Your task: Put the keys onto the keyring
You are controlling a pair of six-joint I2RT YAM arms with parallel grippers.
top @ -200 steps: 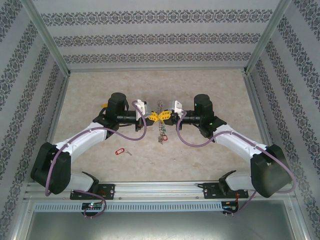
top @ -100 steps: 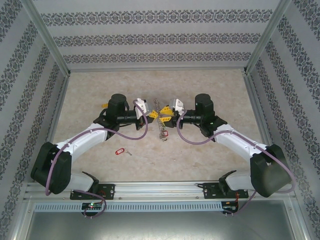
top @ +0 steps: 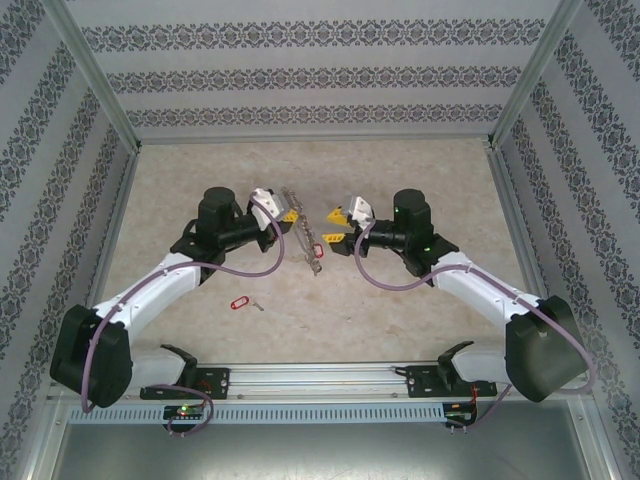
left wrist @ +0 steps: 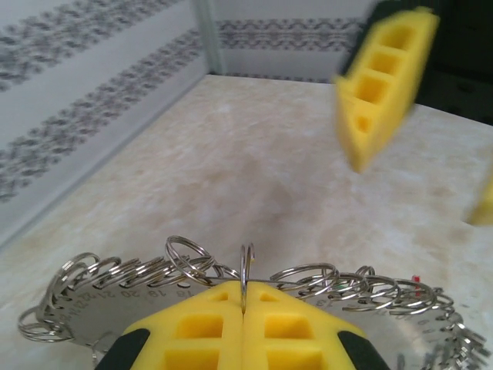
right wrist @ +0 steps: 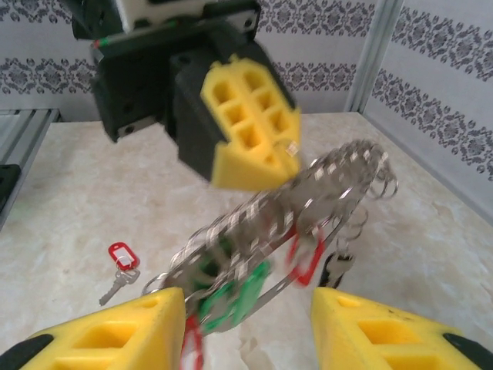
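The left gripper [left wrist: 243, 307] pinches the thin keyring [left wrist: 247, 266] in closed jaws above the table [top: 420, 170]; the jaws of the right gripper [right wrist: 248, 312] stand apart, empty, beside it. The wire looks stiff and slippery, so it is better held by its edge.

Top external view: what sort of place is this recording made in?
Probably a purpose-built robot test booth: patterned wall panels between aluminium frame posts close in a marble-look tabletop on three sides, and the left arm and right arm are bolted to a rail at its near edge.

Glossy metal keyring [left wrist: 243, 271], matt tabletop [left wrist: 254, 169]
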